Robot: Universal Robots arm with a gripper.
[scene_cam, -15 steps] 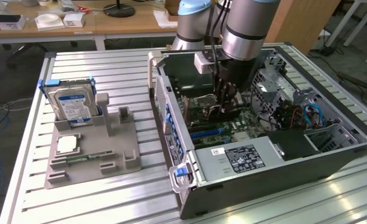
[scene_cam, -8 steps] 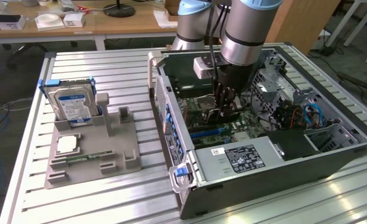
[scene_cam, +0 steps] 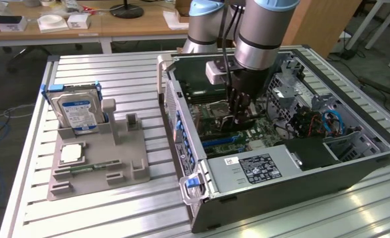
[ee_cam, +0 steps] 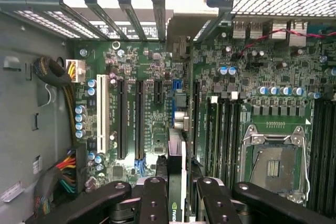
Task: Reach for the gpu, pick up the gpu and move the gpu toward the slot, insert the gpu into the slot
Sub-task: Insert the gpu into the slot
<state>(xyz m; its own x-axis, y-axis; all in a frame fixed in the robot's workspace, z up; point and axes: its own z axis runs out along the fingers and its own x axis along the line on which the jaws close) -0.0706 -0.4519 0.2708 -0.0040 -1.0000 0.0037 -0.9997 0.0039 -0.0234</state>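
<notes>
While my arm hangs deep inside the open computer case (scene_cam: 261, 188), I judge the step in hand to be seating the card. Largest first: the case lies on its side on the slatted table (scene_cam: 115, 208), and on the exterior view's left, at about nine o'clock from it, stands the grey fixture (scene_cam: 125, 158) with the hard drive (scene_cam: 76, 111). Inside, the green motherboard (ee_cam: 152, 66) spreads below my wrist, its long black slots (ee_cam: 122, 116) running from twelve to six o'clock. My gripper (ee_cam: 176, 198) is clamped on the gpu (ee_cam: 175, 179), held edge-on between the two fingers (ee_cam: 153, 200), its thin edge pointing toward twelve o'clock along the board. To do this well, I think the card's edge should stay parallel to the slot and descend squarely, with no tilt, with its bracket toward the case's rear openings.
</notes>
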